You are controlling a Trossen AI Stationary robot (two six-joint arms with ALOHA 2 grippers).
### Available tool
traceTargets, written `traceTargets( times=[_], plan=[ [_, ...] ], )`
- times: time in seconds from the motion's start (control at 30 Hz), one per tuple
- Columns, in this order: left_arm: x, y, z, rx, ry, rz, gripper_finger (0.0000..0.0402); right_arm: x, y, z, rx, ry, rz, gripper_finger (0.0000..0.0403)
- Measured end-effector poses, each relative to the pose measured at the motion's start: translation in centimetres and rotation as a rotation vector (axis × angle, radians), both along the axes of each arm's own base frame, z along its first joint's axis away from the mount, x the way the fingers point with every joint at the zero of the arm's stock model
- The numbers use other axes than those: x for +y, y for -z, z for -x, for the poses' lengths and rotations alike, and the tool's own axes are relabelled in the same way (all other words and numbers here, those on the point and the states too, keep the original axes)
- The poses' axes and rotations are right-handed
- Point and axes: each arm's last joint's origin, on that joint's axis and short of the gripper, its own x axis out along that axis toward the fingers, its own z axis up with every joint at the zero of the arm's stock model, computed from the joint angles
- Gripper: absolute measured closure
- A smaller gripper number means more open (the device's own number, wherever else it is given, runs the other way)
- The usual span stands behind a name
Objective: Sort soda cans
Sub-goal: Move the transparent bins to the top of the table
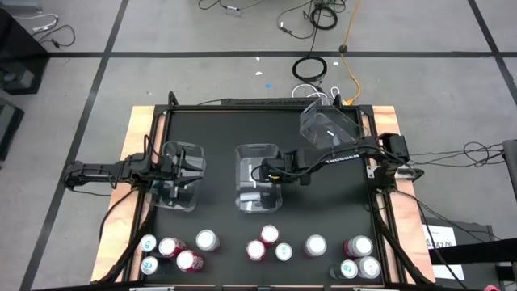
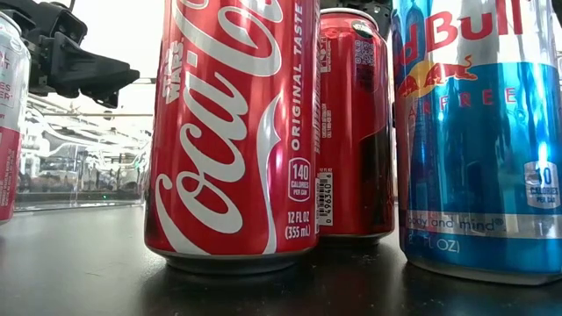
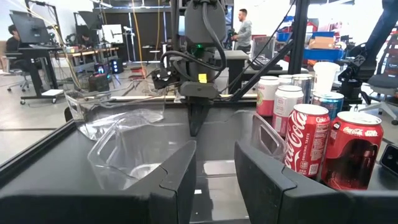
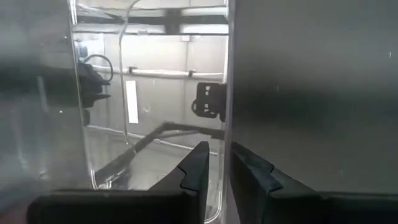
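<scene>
From above, the soda cans (image 1: 269,235) are standing along the table's six-o'clock edge; the right gripper (image 1: 260,171) is pinching the middle clear bin (image 1: 258,153) wall, risking tipping it. The left gripper (image 3: 214,171) is hanging released over the left bin (image 1: 179,196).

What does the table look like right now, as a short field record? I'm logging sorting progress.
cans: red, blue and pink cylindrical soda cans with silver tops all standing along the table's near edge
bins: three clear rectangular plastic bins, no cans visible inside
left end effector: open, at the left bin
right end effector: pinching the middle bin's wall
</scene>
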Motion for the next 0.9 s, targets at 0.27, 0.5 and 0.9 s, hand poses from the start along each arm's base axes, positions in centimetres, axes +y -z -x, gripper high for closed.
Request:
traceTargets(
  times=[0.27, 0.5, 0.9],
  plan=[
    [0.0, 0.0, 0.0, 0.000, 0.000, 0.000, 0.0281, -1.1, -0.2, -0.5, -0.055, 0.016, 0.024, 0.0328],
    [0.0, 0.0, 0.0, 0.000, 0.000, 0.000, 0.0281, -1.1, -0.1, -0.1, -0.013, 0.002, 0.024, 0.0329],
    [0.0, 0.0, 0.0, 0.000, -0.001, 0.000, 0.0281, -1.7, 0.7, -1.0, -0.045, 0.032, 0.118, 0.0400]
  ],
)
